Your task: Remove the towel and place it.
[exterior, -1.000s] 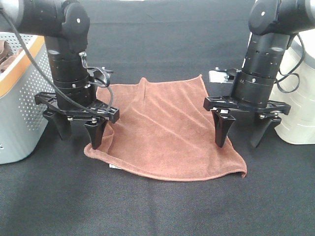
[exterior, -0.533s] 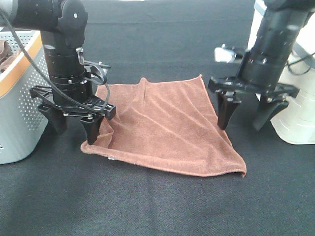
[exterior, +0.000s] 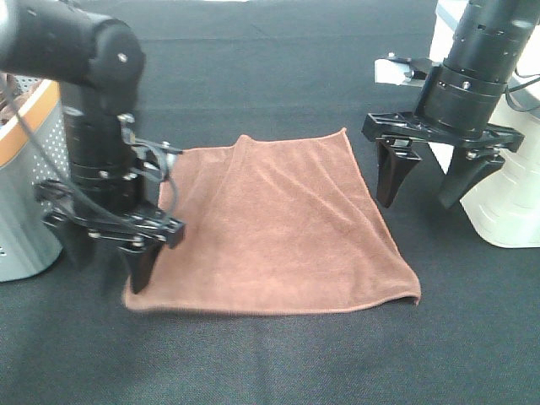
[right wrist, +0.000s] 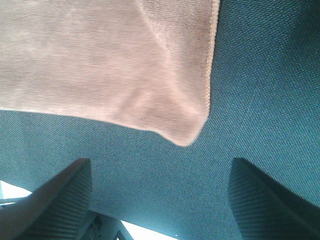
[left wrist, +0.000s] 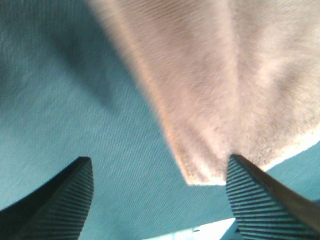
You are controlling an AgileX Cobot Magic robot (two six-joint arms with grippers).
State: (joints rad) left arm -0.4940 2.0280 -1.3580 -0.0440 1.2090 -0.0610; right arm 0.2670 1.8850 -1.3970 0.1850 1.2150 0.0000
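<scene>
Since a second ago my left arm has slid sideways and my right arm has lifted; my left gripper (exterior: 105,253) and right gripper (exterior: 432,180) gape wide, and only the left wrist view shows a fingertip (left wrist: 240,172) touching the towel (exterior: 274,228).

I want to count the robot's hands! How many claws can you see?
2. The left claw hangs open at the near left corner of the towel, next to the grey basket. The right claw hangs open off the towel's far right side.

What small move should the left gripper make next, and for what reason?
Probably lift the left gripper clear. It is open, with one finger at the corner of the towel, which lies spread flat on the black table; the right gripper is open beside it.
</scene>
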